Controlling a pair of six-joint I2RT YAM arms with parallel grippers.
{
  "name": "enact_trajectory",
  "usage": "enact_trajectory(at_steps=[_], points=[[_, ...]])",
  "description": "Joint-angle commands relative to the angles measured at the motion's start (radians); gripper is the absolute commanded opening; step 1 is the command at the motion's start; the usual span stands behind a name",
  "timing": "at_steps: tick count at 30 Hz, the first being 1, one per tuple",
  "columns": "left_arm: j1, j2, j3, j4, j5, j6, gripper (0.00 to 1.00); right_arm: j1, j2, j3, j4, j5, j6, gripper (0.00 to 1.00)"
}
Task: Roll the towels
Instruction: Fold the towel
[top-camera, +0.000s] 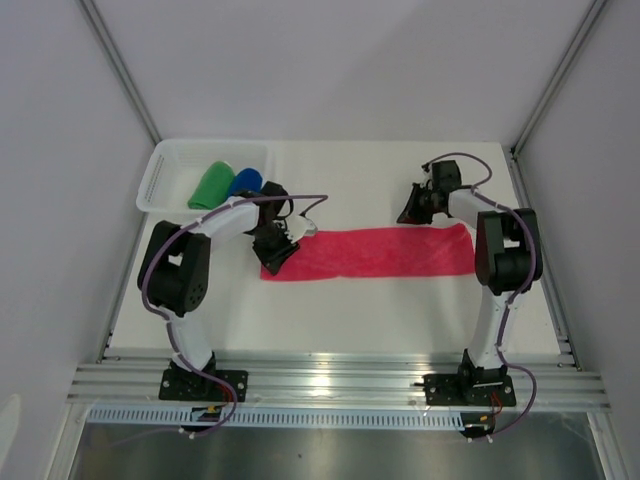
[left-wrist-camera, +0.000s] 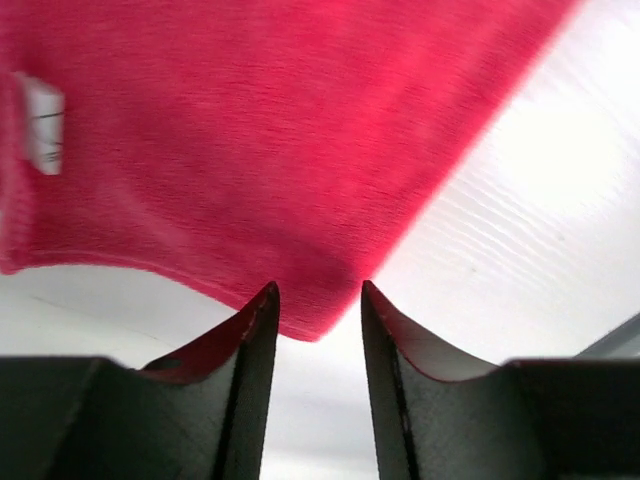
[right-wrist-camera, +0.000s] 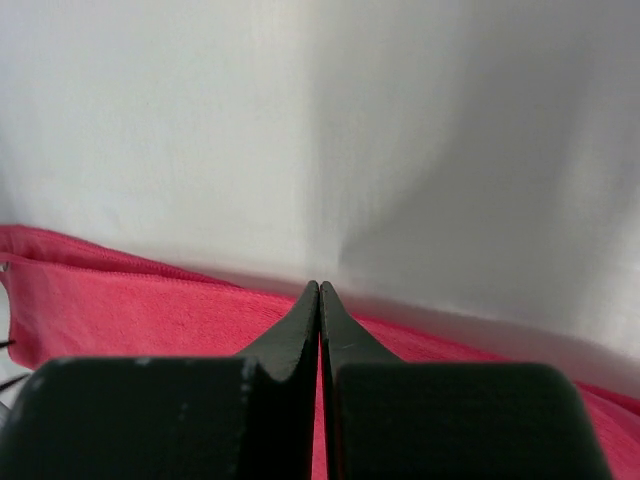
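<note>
The left gripper (left-wrist-camera: 318, 290), jaws partly apart and gripping nothing, sits at the pink-red towel's (top-camera: 380, 252) left end, likely to start the roll. The right gripper (right-wrist-camera: 319, 285), closed and empty, hovers just beyond the towel's far edge.

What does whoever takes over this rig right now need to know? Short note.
Left gripper: open, jaws either side of a corner at the pink-red towel's left end, not pinching.
Right gripper: shut, empty, by that towel's far edge.
Things: pink-red towel flat and unrolled on the table; green towel and blue towel in the basket.
Done: green and blue look rolled.
Left: roll the pink-red towel.
</note>
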Motion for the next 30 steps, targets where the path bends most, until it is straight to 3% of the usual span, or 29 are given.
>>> enact_trajectory(at_steps=[1,7,17,20,21,24,26,30], points=[[-0.032,-0.090,-0.067,-0.015,0.053,0.134,0.43,-0.085,-0.148,0.012,-0.019,0.037,0.025,0.01],[-0.041,-0.111,-0.124,-0.004,0.038,0.218,0.48,-0.261,-0.302,-0.129,-0.067,0.034,0.007,0.02],[-0.069,-0.032,-0.106,0.045,-0.094,0.179,0.49,-0.395,-0.489,-0.413,-0.156,0.170,0.069,0.02],[-0.072,-0.021,-0.099,0.042,-0.109,0.166,0.35,-0.436,-0.538,-0.468,-0.182,0.218,0.074,0.12],[-0.074,-0.018,-0.095,0.039,-0.109,0.160,0.22,-0.441,-0.541,-0.479,-0.183,0.222,0.071,0.15],[-0.075,-0.010,-0.095,0.017,-0.117,0.160,0.04,-0.450,-0.534,-0.499,-0.194,0.219,0.076,0.28],[-0.075,-0.013,-0.104,0.014,-0.118,0.160,0.01,-0.450,-0.541,-0.505,-0.196,0.239,0.083,0.36],[-0.075,-0.032,-0.132,0.028,-0.117,0.156,0.01,-0.457,-0.564,-0.529,-0.165,0.287,0.083,0.42]])
